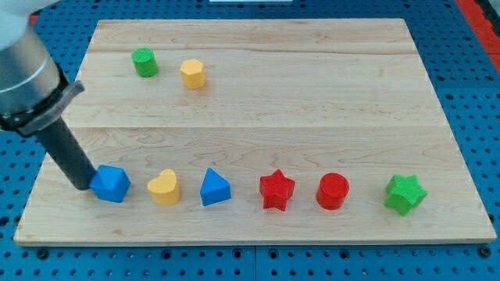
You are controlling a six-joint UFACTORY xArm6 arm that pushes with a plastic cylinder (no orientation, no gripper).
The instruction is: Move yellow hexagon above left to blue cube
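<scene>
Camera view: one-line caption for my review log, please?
My tip touches the blue cube from the view's left; the yellow hexagon sits far above, beside the green cylinder.

You see a light wooden bench (258, 94) made of long planks, sitting on a blue floor (469, 86) full of little holes.

No writing, label, brand, number or sign can be read anywhere. The wooden worktop (258, 86) shows only bare grain. The coloured blocks on it carry no markings.
</scene>
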